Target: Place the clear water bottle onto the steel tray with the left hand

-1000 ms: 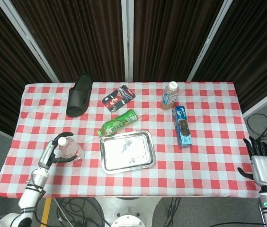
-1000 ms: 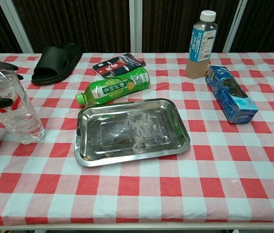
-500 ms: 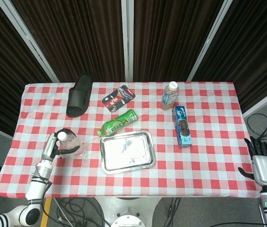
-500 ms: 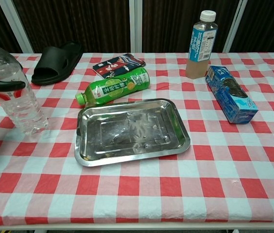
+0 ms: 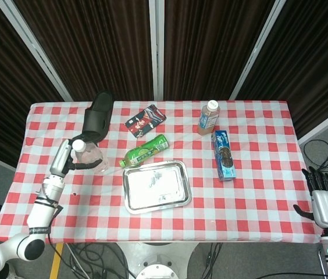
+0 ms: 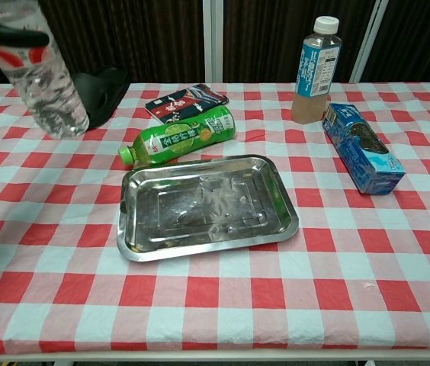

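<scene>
My left hand (image 5: 66,160) grips the clear water bottle (image 5: 89,154) and holds it up above the table, left of the steel tray (image 5: 130,200). In the chest view the bottle (image 6: 46,80) hangs at the upper left with black fingers (image 6: 13,35) across its top, well above and left of the tray (image 6: 207,248). The tray holds nothing. My right hand (image 5: 325,203) hangs off the table's right edge with its fingers apart and nothing in it.
A green bottle (image 5: 145,150) lies just behind the tray. A black slipper (image 5: 97,116) lies at the back left, a red packet (image 5: 145,120) behind the green bottle, and a tea bottle (image 5: 209,117) and a blue biscuit box (image 5: 223,154) stand to the right.
The left hand has lifted the clear bottle off the cloth and carried it up and toward the back. The right hand has stayed put.
</scene>
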Tool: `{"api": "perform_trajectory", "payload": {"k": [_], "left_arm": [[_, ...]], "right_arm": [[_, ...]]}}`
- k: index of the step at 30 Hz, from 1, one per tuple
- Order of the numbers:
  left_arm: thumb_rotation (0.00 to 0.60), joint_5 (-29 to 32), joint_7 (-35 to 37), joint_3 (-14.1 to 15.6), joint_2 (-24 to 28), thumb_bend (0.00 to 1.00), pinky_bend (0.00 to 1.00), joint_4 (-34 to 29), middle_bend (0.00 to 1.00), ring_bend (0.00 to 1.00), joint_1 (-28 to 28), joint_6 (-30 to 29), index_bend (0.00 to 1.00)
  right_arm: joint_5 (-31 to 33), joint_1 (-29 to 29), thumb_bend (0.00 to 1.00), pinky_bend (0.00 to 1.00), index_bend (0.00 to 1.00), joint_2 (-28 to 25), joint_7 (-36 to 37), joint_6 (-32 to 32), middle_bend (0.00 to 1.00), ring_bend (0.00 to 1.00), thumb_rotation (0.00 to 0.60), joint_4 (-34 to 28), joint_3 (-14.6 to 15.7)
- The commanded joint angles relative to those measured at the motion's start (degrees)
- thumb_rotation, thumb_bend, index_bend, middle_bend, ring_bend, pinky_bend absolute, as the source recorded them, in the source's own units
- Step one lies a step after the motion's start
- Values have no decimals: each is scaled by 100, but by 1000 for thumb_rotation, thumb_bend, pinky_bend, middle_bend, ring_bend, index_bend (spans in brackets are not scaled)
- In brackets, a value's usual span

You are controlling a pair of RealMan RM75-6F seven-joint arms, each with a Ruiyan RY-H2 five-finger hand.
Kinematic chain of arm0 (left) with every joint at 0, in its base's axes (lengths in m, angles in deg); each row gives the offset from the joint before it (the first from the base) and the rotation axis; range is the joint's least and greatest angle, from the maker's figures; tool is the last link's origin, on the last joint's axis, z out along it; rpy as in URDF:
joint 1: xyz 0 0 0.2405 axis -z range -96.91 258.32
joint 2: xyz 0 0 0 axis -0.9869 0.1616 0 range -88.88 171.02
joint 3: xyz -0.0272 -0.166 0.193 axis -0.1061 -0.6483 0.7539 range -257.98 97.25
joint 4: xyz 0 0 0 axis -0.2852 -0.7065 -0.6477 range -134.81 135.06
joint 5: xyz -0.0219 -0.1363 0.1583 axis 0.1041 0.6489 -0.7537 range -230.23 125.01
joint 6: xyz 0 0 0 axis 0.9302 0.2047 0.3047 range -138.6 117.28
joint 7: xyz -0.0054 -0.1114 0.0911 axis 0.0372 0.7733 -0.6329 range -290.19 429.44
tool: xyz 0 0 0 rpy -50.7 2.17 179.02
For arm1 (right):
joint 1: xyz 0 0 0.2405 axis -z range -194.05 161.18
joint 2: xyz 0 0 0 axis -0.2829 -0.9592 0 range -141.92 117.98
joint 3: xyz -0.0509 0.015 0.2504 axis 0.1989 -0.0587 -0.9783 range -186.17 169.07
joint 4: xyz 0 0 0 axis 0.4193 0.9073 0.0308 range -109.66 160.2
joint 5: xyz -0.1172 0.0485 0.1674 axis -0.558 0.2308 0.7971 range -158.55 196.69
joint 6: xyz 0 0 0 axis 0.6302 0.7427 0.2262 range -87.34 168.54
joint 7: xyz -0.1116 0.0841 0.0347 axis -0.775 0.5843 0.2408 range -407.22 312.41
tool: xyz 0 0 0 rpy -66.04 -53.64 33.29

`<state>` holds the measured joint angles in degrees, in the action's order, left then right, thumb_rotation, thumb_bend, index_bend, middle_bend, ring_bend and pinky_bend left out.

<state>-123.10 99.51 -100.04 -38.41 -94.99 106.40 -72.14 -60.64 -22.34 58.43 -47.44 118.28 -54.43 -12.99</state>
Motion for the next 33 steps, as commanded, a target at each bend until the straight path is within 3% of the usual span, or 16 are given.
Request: {"api": "perform_trajectory", "payload": {"k": [1,5,6,10,12,19,27,30,33], "left_arm": [[600,337,28,76,-69,238,506,151,668,519,67,304,652],[600,-71,-126,-424,-13,241,509,-104,668,523,452,34,652],[600,-120,-167,-437,17,242,511,-171,668,524,477,7,652],[600,-39,-231,188,-88,244,511,74,668,526,201,65,649],[600,26,-189,338,-207,243,511,263,667,526,148,108,648],[600,-364,-78,-21,-225,244,511,312,668,526,431,-158,648],[600,-369,-269,68,-475,244,511,-40,667,526,780,145,647],[600,-338,-319,-24,-289,244,511,20,666,526,722,-16,643],[600,72,-271,-217,72,243,511,464,665,526,576,-47,643]], "right_arm": [[-7,7,101,0,0,-9,17,26,0,0,600,-11,-5],[-30,21,101,0,0,-25,20,97,0,0,600,-36,-22],[-27,20,101,0,0,-26,17,93,0,0,600,-37,-22],[-11,16,101,0,0,-32,37,35,0,0,600,-12,-1],[-6,19,101,0,0,-33,47,34,0,0,600,9,-1],[-6,21,101,0,0,-31,54,51,0,0,600,26,-11],[43,0,101,0,0,20,-5,-28,0,0,600,90,-4],[104,-18,101,0,0,42,-27,-94,0,0,600,120,-18],[101,-13,101,0,0,26,-13,-52,0,0,600,108,-40]]}}
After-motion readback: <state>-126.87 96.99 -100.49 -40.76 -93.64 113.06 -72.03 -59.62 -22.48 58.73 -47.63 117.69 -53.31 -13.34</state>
